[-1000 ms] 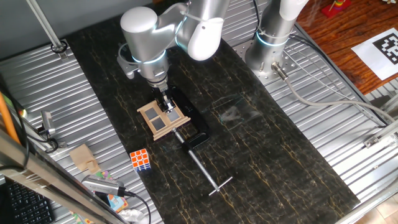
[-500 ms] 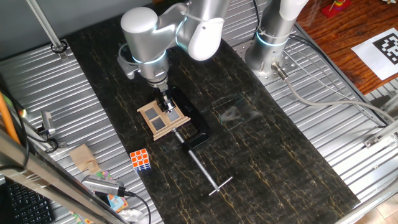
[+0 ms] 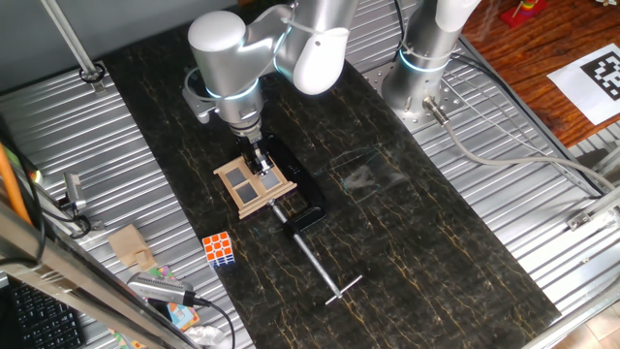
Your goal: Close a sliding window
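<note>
The sliding window (image 3: 254, 183) is a small tan wooden frame with a cross and grey panes, held in a black clamp on the dark tabletop, left of centre. My gripper (image 3: 259, 161) points straight down onto its upper middle, at the central bar. The fingers are small, dark and close together, touching or nearly touching the frame; I cannot tell whether they are shut on anything. The arm's silver wrist hides the area just behind the window.
A black clamp (image 3: 308, 217) with a long metal rod (image 3: 325, 270) lies just right of and in front of the window. A Rubik's cube (image 3: 219, 249) sits front left. A second arm base (image 3: 421, 58) stands at the back right. Ribbed metal panels flank the dark mat.
</note>
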`<state>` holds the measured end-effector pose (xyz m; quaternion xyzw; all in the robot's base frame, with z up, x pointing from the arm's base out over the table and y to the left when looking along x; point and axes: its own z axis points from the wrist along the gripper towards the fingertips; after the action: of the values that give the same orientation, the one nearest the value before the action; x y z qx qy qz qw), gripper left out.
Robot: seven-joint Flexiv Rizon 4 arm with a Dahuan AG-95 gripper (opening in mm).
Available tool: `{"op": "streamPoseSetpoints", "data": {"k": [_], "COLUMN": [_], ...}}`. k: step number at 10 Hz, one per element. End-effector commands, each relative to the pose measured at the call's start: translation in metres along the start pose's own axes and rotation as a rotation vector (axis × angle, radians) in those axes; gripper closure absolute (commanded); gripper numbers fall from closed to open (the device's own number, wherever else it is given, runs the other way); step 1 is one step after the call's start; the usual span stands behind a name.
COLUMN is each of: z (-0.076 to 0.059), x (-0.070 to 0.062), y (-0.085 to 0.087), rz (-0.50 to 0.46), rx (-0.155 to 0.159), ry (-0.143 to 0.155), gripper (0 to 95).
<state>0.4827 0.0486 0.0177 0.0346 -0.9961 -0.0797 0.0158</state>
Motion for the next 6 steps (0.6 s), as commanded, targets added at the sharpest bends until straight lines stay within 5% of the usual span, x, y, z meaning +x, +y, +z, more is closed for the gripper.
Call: {"op": "streamPoseSetpoints", "data": {"k": [1,6], "z": [-0.0002,-0.0002], "x": [0.0001,0.0004], "y": [-0.0003,-0.0021], "rz": [-0.002,-0.006], "rx": [0.001,0.002], "ry": [0.000,0.000], "gripper": [95.0,95.0]}}
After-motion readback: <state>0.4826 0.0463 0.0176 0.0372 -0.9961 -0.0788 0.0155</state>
